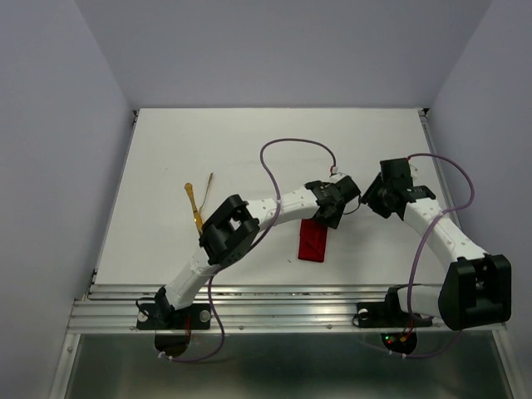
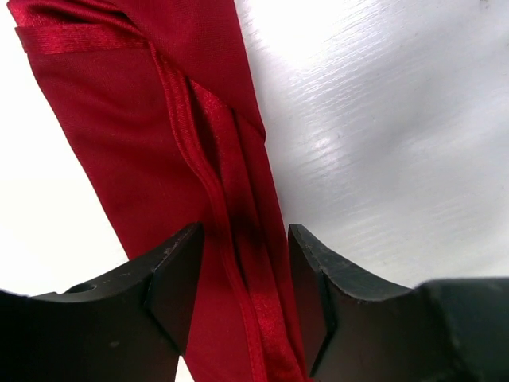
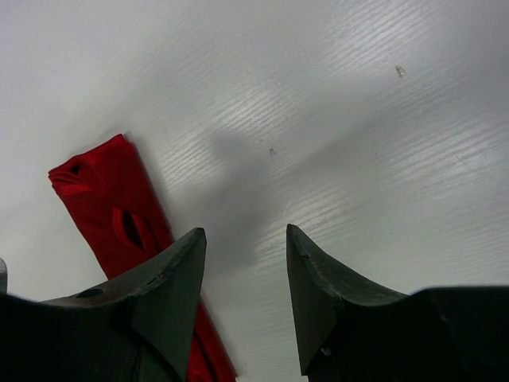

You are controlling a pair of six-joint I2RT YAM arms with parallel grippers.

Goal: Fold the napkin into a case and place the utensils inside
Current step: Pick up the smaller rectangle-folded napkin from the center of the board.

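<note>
**Red case (image 1: pixel 314 241) beneath left gripper (image 1: pixel 334 202); 2 utensils (image 1: pixel 196 208) off to the left**

Item 1, case. Folded red cloth, narrow, lying flat on the white table (image 1: pixel 166 150), right of centre. The long axis runs near to far, with the far end leaning slightly right. The left wrist view shows diagonal hems and folds on its upper face. Which end is the mouth cannot be told.

Item 2, left gripper. Sits over the far end of the case. The jaws stand apart and straddle the cloth's folded ridge, with the cloth's long axis running through the gap. Nothing is lifted and no pinch is evident.

Item 3, right gripper (image 1: pixel 384 198). Sits just right of the case's far end, over bare table. The jaws are partly open and hold nothing. In its own view the case lies off to the left of the gap.

Item 4, utensils. A gold knife (image 1: pixel 197 218) and a paler fork (image 1: pixel 209 184) lie close together on the left half of the table, well apart from the case, beside the elbow of the left arm (image 1: pixel 229 231). Both lie roughly near to far. Which way each one points is too small to tell.

Judgement. The fold looks done and the loading remains. The utensils lie to the left of both sets of jaws, so the left arm is the nearer 1 and would have to swing left, away from the case. Their axes roughly match the case's, so little turning should be needed.
</note>
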